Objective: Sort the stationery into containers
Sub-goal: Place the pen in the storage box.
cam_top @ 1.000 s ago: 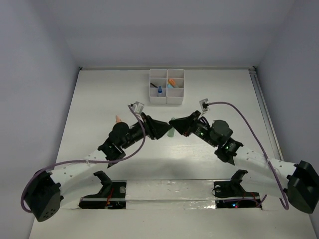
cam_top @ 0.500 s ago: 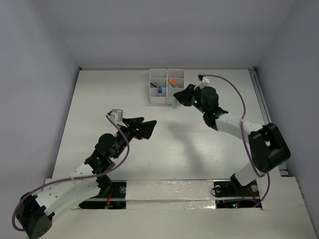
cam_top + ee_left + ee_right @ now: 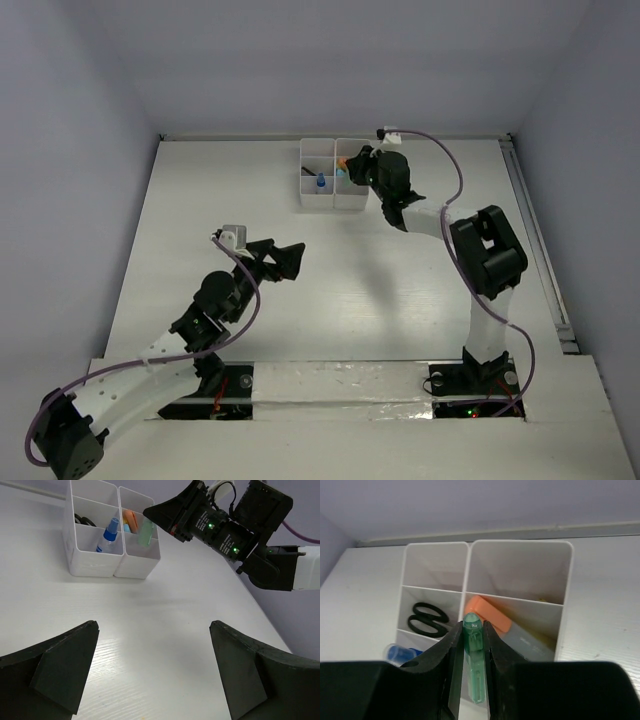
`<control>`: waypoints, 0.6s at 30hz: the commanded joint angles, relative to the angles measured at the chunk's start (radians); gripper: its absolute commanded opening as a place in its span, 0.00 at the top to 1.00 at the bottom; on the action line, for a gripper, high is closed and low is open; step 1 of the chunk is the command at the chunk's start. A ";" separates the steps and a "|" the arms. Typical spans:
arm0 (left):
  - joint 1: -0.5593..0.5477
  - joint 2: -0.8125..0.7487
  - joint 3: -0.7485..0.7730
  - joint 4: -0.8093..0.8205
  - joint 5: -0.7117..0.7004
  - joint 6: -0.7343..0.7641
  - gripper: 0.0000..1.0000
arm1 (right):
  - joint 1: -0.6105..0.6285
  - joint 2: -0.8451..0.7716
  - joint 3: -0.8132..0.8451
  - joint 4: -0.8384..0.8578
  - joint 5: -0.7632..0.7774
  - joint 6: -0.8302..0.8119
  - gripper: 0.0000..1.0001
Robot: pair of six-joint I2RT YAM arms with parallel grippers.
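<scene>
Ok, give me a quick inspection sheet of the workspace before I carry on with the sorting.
Surface: white table, no marks seen.
Job's things: white organizer holds black scissors, blue bottle and orange item; green marker held above its right-hand row.
Clutter: nothing seen.
Grippers: right gripper shut on green marker; left gripper open, empty, above the table.
Cables: left purple cable and right purple cable loop off the wrists, apart from the organizer.
Surroundings: plain walls; rail along the table's right edge.

Organizer (image 3: 317, 201) far-centre on table (image 3: 400, 300); scissors (image 3: 427, 620) behind bottle (image 3: 107, 535), left column.
</scene>
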 commanded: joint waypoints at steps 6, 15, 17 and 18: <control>0.002 -0.015 -0.014 0.031 -0.025 0.025 0.07 | -0.008 0.044 0.018 0.137 0.090 -0.095 1.00; 0.002 0.016 -0.005 0.031 -0.043 0.028 0.06 | -0.008 0.027 -0.021 0.166 0.070 -0.103 0.46; 0.002 0.018 -0.007 0.033 -0.043 0.027 0.06 | -0.008 0.013 -0.021 0.153 0.068 -0.109 0.44; 0.002 0.019 -0.005 0.034 -0.045 0.025 0.06 | -0.008 0.007 -0.030 0.153 0.067 -0.114 0.43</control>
